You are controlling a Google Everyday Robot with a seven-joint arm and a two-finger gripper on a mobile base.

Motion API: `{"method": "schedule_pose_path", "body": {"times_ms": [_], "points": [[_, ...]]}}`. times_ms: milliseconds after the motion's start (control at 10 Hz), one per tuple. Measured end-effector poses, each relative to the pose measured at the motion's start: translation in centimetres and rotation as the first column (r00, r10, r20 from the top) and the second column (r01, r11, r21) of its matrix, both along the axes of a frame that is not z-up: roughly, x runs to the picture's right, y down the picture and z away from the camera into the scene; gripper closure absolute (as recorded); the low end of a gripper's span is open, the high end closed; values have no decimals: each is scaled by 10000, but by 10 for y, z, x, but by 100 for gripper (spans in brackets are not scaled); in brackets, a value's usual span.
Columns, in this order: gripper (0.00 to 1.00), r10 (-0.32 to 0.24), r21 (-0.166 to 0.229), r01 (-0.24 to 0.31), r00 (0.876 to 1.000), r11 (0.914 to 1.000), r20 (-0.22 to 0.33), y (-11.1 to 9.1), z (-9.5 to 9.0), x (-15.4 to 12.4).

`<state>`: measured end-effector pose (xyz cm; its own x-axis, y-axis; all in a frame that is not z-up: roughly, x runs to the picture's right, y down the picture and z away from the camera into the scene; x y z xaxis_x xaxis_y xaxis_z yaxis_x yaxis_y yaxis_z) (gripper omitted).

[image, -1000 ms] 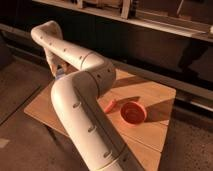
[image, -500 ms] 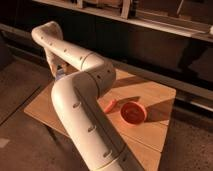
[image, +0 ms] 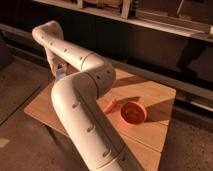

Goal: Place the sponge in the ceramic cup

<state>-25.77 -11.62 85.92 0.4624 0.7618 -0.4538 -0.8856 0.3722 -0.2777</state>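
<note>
Your gripper (image: 57, 70) hangs over the wooden table's (image: 150, 95) far left corner, claw clamped on the light-blue sponge (image: 60, 76). Carrot (image: 110, 105) lies just beside the red-orange bowl (image: 133, 113).

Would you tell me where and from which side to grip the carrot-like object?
Across its middle, from above: the carrot-like object lies flat on the table, long and slim, red-orange bowl beside it. The hand, at the table's left edge, holds the sponge.

No writing was readable on the arm (image: 82, 107), counter (image: 150, 95), bowl (image: 133, 113), or the gripper (image: 58, 73) clasping the sponge (image: 60, 77) left of the bowl.
</note>
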Motion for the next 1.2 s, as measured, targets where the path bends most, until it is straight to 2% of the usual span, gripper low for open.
{"method": "schedule_pose_path", "body": {"times_ms": [600, 1200], "points": [[100, -354, 163, 353, 9993, 9992, 90, -6, 2, -9], [100, -320, 85, 318, 9994, 9995, 143, -5, 9, -10]]}}
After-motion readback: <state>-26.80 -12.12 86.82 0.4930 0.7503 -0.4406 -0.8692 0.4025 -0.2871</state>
